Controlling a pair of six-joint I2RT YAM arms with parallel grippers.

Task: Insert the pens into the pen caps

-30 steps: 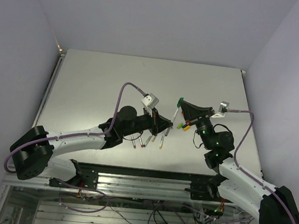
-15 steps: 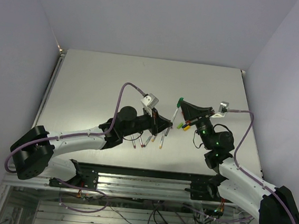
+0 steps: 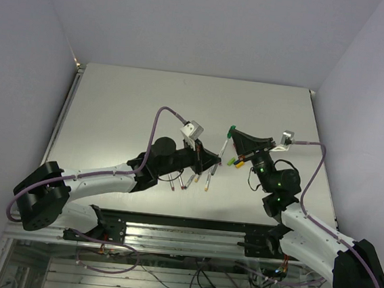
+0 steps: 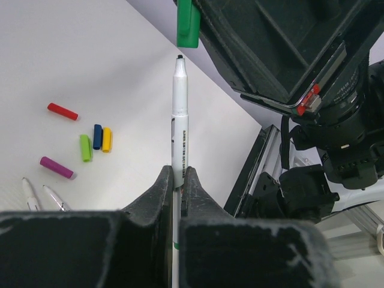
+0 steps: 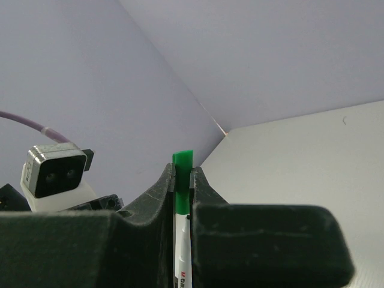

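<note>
My left gripper (image 4: 178,174) is shut on a white pen (image 4: 179,114) and holds it upright, tip up. My right gripper (image 5: 182,177) is shut on a dark green pen cap (image 5: 183,162). In the left wrist view the cap (image 4: 188,24) sits just above the pen tip, a small gap between them. In the top view the left gripper (image 3: 215,164) and the right gripper (image 3: 235,136) meet above the table's near middle. Red (image 4: 62,111), dark blue (image 4: 97,136), yellow (image 4: 107,139), lime (image 4: 85,147) and magenta (image 4: 57,167) caps lie on the table.
Two other pens (image 4: 29,193) lie on the table near the magenta cap; in the top view loose pens (image 3: 183,182) lie under the left arm near the front edge. The table (image 3: 134,104) has walls behind and at both sides.
</note>
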